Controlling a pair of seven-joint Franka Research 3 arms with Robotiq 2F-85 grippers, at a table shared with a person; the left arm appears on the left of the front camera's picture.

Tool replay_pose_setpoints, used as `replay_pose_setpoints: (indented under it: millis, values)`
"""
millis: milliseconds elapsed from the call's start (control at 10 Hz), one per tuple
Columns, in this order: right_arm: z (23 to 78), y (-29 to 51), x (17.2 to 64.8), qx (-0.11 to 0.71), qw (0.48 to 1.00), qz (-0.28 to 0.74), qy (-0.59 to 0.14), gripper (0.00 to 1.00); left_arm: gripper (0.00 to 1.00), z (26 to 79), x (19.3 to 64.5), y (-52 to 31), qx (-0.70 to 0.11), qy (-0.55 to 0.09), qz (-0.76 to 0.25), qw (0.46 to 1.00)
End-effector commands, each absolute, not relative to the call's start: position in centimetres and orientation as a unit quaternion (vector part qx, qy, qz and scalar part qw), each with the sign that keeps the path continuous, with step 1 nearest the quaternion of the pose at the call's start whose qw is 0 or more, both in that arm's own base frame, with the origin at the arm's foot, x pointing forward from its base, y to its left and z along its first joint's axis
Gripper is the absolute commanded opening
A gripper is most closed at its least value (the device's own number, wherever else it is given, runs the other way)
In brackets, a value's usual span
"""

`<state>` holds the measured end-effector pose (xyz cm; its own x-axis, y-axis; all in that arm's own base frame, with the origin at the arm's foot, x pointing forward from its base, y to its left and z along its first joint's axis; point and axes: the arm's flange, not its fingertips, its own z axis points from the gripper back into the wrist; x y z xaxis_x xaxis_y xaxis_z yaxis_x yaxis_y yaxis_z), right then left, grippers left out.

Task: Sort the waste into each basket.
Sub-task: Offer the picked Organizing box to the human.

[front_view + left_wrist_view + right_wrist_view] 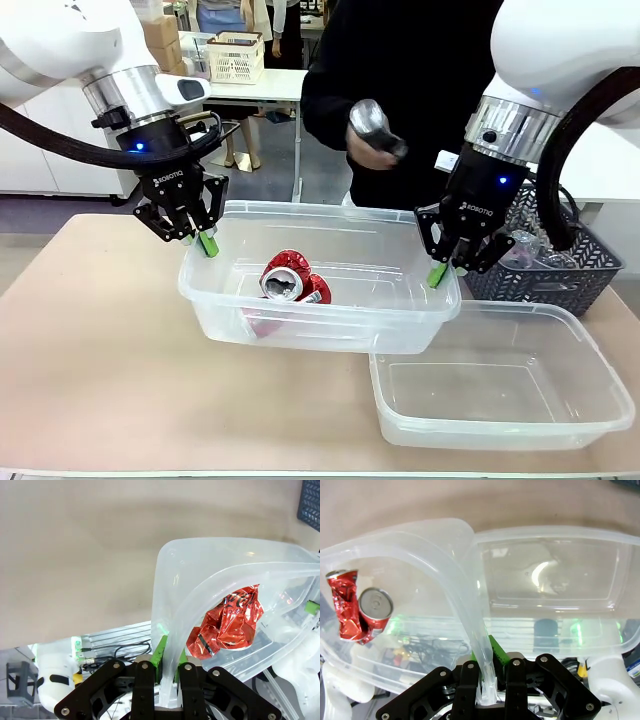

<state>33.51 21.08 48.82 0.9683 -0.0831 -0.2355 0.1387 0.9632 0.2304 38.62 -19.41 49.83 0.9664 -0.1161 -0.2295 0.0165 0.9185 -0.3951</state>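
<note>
A clear plastic tub (320, 212) is held between both arms, with its right end over the rim of a second tub. My left gripper (200, 240) is shut on its left rim (167, 630). My right gripper (445, 270) is shut on its right rim (480, 645). Crushed red cans (293, 280) lie inside it, the red cans (225, 625) showing through the wall in the left wrist view and the cans (357, 607) in the right wrist view. A person's hand holds a silver can (372, 125) above the far rim.
A dark lattice basket (560, 275) with clear bottles (520, 245) stands at the right, behind my right arm. The second clear tub (500, 400) sits on the table at the front right, with nothing in it. The person stands close behind the held tub.
</note>
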Motion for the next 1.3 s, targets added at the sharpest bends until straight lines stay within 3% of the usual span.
replay_pose_setpoints:
  millis: [0,1200]
  values:
    - [48.76,20.83,33.62,0.128,0.984,-0.059,0.113,0.06,0.07,50.53,38.85,-18.94,-0.211,0.124,-0.034,0.969]
    - [48.76,20.83,33.62,0.128,0.984,-0.059,0.113,0.06,0.07,50.53,38.85,-18.94,-0.211,0.124,-0.034,0.969]
